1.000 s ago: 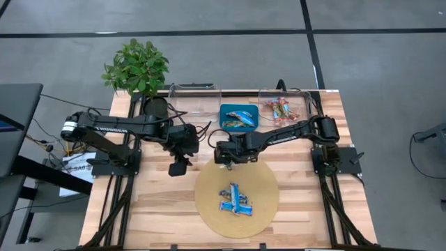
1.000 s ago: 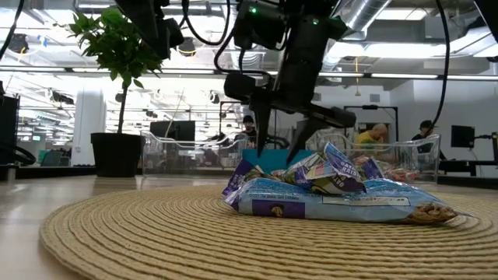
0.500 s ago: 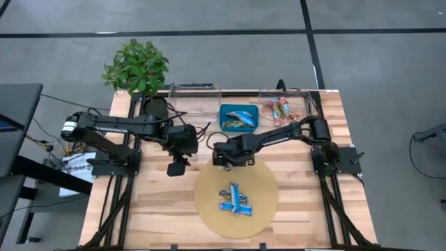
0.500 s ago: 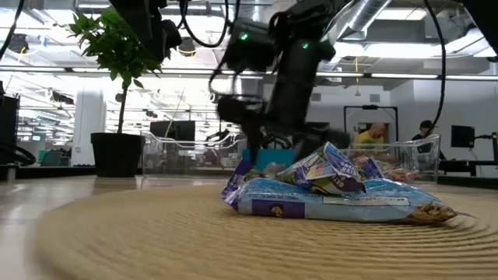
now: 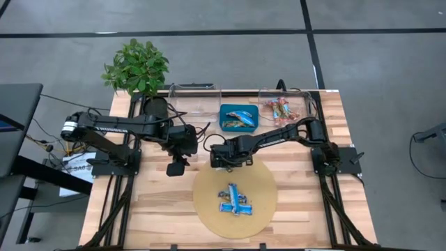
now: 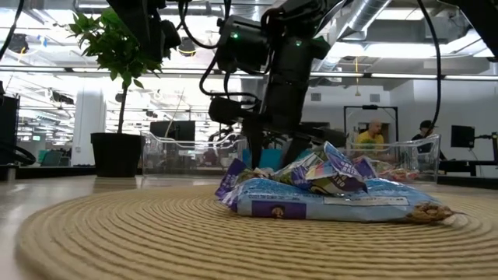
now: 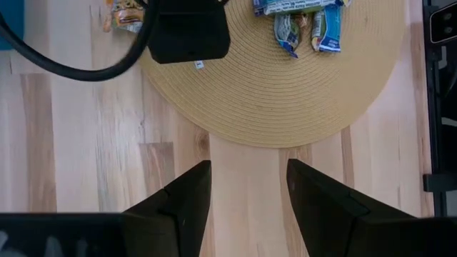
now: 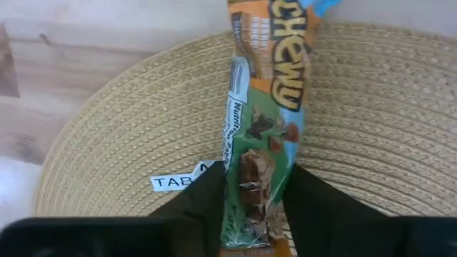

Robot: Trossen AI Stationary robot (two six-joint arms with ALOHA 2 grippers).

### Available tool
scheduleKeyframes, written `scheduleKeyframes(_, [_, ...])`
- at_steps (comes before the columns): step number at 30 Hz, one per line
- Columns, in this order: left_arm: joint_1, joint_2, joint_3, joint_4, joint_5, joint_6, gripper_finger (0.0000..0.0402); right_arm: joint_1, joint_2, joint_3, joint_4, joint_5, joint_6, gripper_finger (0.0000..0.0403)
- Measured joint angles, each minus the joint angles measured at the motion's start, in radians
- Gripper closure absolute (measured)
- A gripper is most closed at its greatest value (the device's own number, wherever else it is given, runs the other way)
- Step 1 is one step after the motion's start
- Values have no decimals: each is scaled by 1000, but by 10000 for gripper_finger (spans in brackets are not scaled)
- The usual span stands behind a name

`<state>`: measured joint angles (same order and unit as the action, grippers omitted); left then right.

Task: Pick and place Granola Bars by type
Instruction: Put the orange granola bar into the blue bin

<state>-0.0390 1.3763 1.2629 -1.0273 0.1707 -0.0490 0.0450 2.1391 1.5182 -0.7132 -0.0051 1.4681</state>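
Light wooden desk (image 5: 153, 209), planked, on a grey floor; a potted plant (image 5: 136, 66) stood at its far left corner. Round woven mat (image 5: 261, 209) lay on the desk's near middle.

Right claw (image 5: 224, 161) hung over the mat's far edge, clamped on a granola bar (image 8: 265, 128) with an orange, green and light-blue wrapper; the bar stuck out forward from between the fingers over the straw weave. A white label (image 8: 178, 180) on the mat lay just beside those fingers.

A small heap of blue bars (image 5: 235, 199) rested on the mat, nearer than that claw. Beyond it sat a teal tray (image 5: 237, 117) holding blue-and-silver bars, with clear bins either side; the right-hand bin (image 5: 306, 106) held red-and-tan bars (image 5: 280, 108).

Left claw (image 7: 245, 200) hovered over bare desk off the mat's left edge, fingers apart, holding nothing.

Room behind, low view: open workspace with ceiling ducts; two people (image 6: 373, 137), probably seated, far off.
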Motion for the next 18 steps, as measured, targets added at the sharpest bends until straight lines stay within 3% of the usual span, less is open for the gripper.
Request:
scheduleKeyframes(4, [0,0,0,0,0,-1,226,-1,-7,-1,0,4,-10,330])
scheduleKeyframes(9, [0,0,0,0,-3,-2,226,-1,-35,-6,-2,16,-60,331])
scheduleKeyframes(18, [0,-1,0,57,-83,-25,226,-31,-230,1,-85,241,-166,332])
